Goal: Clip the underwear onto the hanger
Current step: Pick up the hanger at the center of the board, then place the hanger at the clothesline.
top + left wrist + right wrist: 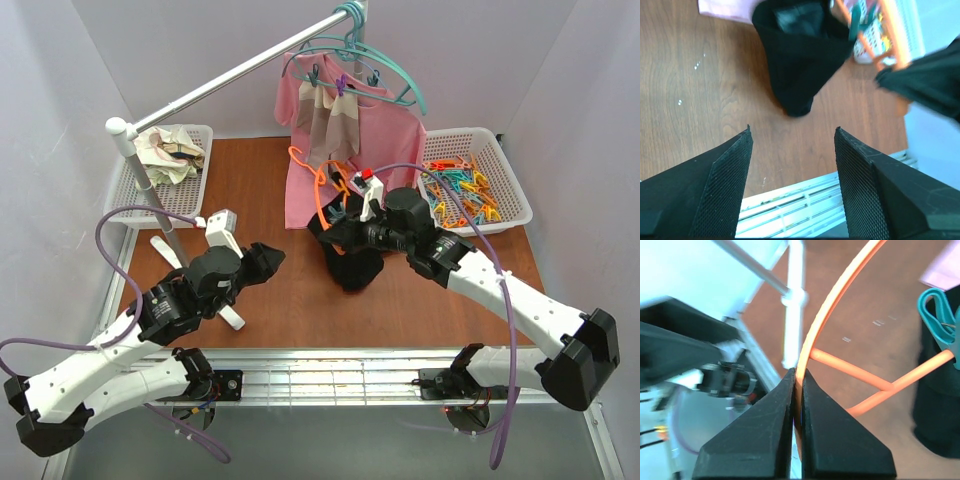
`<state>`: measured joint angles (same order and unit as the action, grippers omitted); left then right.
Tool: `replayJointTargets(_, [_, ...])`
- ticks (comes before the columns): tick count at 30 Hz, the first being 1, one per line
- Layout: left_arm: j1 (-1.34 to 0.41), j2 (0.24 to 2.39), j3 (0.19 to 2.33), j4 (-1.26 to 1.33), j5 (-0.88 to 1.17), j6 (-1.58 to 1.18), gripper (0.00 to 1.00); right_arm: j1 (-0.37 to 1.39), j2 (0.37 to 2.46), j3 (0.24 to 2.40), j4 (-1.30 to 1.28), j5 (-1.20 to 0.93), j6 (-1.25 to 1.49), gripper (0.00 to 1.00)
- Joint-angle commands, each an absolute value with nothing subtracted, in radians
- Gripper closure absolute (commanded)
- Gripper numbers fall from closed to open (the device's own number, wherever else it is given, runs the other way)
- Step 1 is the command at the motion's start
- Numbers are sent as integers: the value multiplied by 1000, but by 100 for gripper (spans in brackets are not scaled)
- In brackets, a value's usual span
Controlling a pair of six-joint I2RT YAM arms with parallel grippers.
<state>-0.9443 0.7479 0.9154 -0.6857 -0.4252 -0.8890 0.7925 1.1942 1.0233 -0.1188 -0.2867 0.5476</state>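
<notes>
The orange hanger (318, 188) is lifted a little above the table, and my right gripper (338, 212) is shut on its thin frame. In the right wrist view the hanger (840, 295) runs straight between the closed gripper (799, 371). A teal clip (937, 315) pins the black underwear (935, 410) to the hanger's bar. The underwear (350, 262) hangs down in a bunch and touches the table. To its left my left gripper (272, 258) stands open and apart from the cloth. From the left wrist, the underwear (800, 60) lies ahead of the empty gripper (792, 132).
A white basket (512, 180) of coloured clips stands at the back right. Another basket (205, 135) with cloths is at the back left. A rack rail (230, 80) carries teal hangers (370, 60) and a pink shirt (380, 125). The rack's white post (160, 205) stands near my left arm.
</notes>
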Motion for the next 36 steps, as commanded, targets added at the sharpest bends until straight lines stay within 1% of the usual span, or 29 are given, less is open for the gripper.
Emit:
replayJointTargets(1, [-942,755,864,-651,-381,-839,42,787,1209,1120,113,-452,604,99])
replayJointTargets(2, [-942,755,839,-653,-379,-841,41,785,1212,1130,136,-472,623,99])
replayJointTargets(5, [-942,752,801,-686,-405,-880,36,785,1226,1201,150,-508,647,99])
replayJointTargets(8, [-942,715,770,-696,-408,-916,35,782,1226,1236,193,-541,695,99])
replayJointTargets(14, [-942,672,726,-707,-393,-937,35,782,1244,1255,319,-662,799,99])
replayJointTargets(20, [-942,663,701,-710,-376,-950,35,784,1264,1304,382,-745,847,99])
replayJointTargets(28, [-942,667,690,-709,-364,-951,35,784,1316,1423,460,-801,902,99])
replayJointTargets(36, [-942,660,681,-706,-365,-943,35,782,1391,1474,509,-805,917,99])
